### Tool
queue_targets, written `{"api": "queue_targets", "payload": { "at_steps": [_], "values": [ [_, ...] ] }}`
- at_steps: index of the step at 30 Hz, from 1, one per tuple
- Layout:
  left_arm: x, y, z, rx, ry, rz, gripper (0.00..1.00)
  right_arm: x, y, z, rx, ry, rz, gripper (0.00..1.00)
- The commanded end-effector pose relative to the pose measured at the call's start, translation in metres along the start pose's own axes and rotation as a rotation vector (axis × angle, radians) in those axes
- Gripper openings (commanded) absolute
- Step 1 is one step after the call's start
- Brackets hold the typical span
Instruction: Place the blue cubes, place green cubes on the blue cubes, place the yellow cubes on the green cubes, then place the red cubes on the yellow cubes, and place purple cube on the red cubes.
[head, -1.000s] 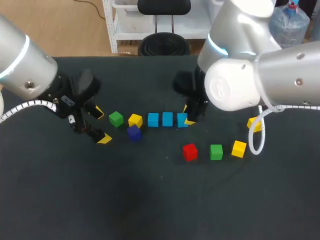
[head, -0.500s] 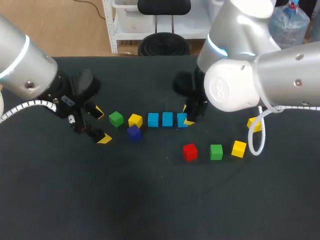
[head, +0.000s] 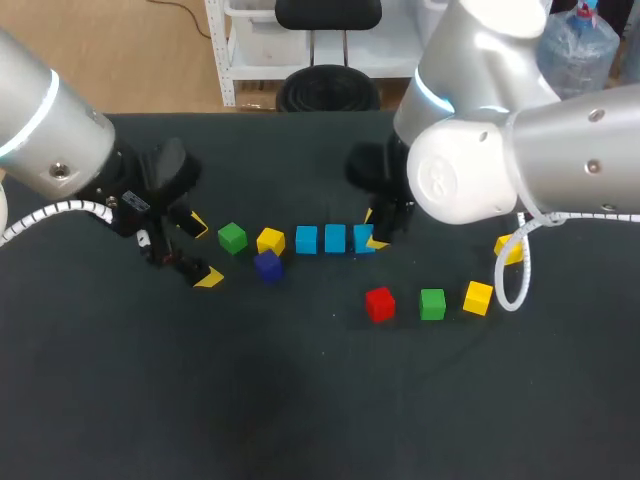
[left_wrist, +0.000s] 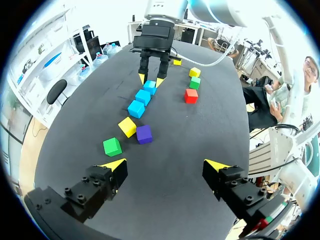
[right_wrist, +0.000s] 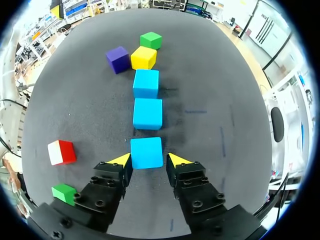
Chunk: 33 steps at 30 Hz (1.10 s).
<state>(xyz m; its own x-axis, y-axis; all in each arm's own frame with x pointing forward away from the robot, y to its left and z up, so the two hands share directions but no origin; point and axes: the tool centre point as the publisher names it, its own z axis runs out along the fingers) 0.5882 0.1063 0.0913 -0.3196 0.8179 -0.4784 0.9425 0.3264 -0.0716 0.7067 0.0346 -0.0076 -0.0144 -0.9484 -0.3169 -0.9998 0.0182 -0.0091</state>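
Note:
Three blue cubes lie in a row on the dark table (head: 300, 400). My right gripper (head: 378, 234) (right_wrist: 149, 159) is part open around the rightmost blue cube (head: 363, 239) (right_wrist: 146, 152), which rests on the table in line with the other two (head: 334, 238) (head: 306, 239). Left of the row sit a yellow cube (head: 270, 240), a green cube (head: 232, 237) and a purple cube (head: 267, 265). A red cube (head: 379, 304), a green cube (head: 432, 303) and a yellow cube (head: 478, 297) form a second row nearer the front. My left gripper (head: 203, 250) (left_wrist: 165, 165) stands wide open and empty, just left of the green cube.
Another yellow cube (head: 508, 249) lies at the right, partly behind my right arm's white cable (head: 520, 280). The front half of the table holds nothing but bare dark cloth.

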Motion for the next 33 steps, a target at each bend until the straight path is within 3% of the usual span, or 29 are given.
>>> {"api": "queue_targets", "payload": {
  "at_steps": [1,17,23,28,33],
  "values": [
    [0.0,0.001,0.0,0.003,-0.001,0.001,1.0,-0.001,0.002,-0.001,-0.004,-0.002,-0.005,0.43],
    [0.0,0.001,0.0,0.003,-0.001,0.001,1.0,0.004,0.023,-0.024,0.012,-0.03,-0.002,0.46],
    [0.0,0.001,0.0,0.003,-0.001,0.001,1.0,0.011,0.036,-0.039,0.027,-0.028,0.006,0.36],
    [0.0,0.001,0.0,0.003,-0.001,0.001,1.0,0.015,0.049,-0.044,0.021,-0.031,0.016,0.47],
    [0.0,0.001,0.0,0.003,-0.001,0.001,1.0,0.018,0.063,-0.047,0.012,-0.036,0.02,0.48]
  ]
}}
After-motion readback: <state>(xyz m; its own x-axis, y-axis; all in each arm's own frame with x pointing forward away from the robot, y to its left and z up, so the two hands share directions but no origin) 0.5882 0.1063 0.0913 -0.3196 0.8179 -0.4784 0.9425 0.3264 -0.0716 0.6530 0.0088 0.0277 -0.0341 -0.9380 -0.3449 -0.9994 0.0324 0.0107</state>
